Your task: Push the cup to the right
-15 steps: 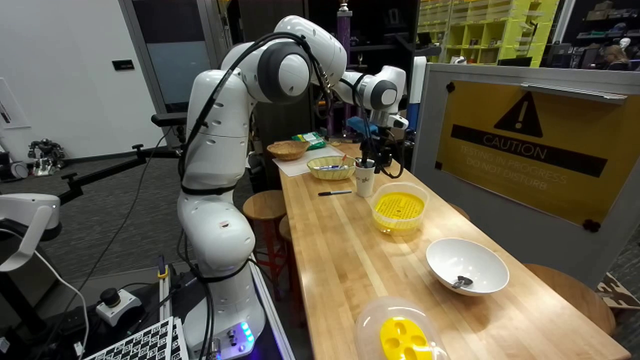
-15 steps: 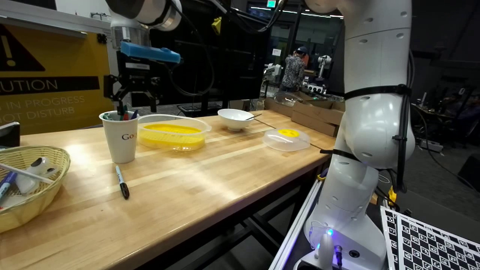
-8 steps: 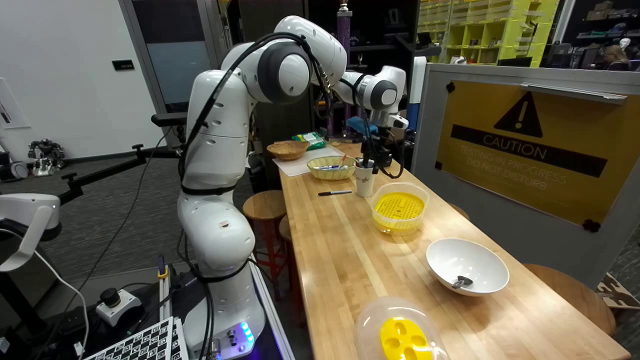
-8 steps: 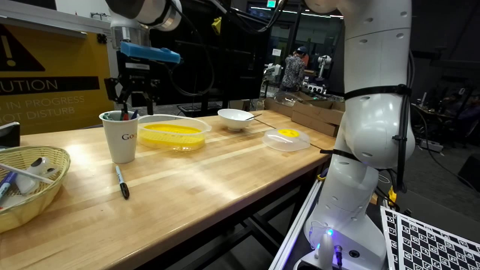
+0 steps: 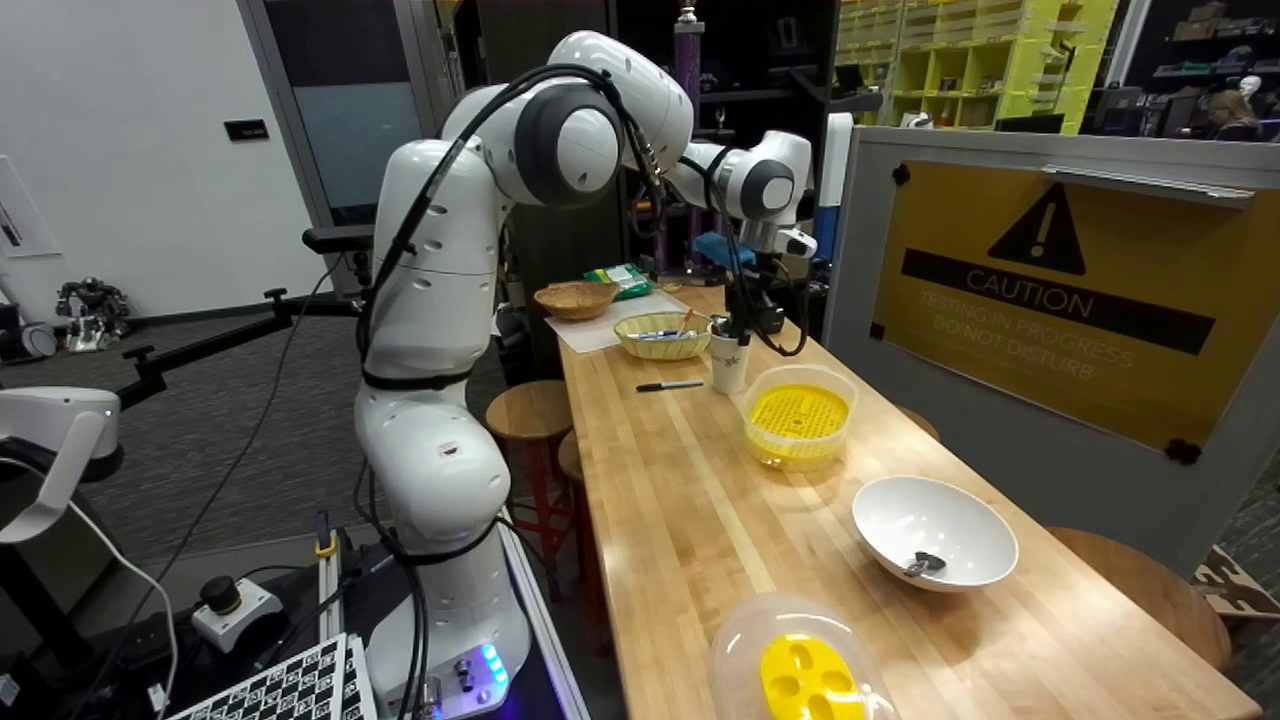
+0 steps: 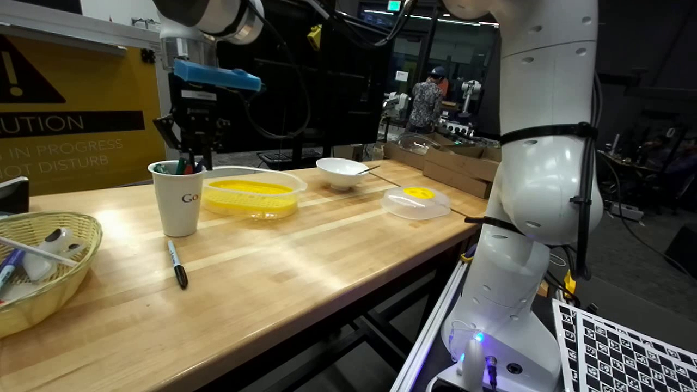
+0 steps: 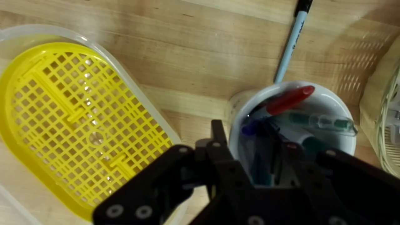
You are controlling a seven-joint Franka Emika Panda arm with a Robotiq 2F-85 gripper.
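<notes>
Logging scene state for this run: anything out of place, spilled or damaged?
One minor thing: a black-capped marker lies loose on the table beside the white cup, while other pens sit inside the cup. It may simply have been left out. Otherwise nothing stands out; I see no spill or damage.

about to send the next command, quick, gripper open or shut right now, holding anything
Gripper: partly open, jaws apart, straddling the rim of the cup; nothing visibly clamped.
</notes>
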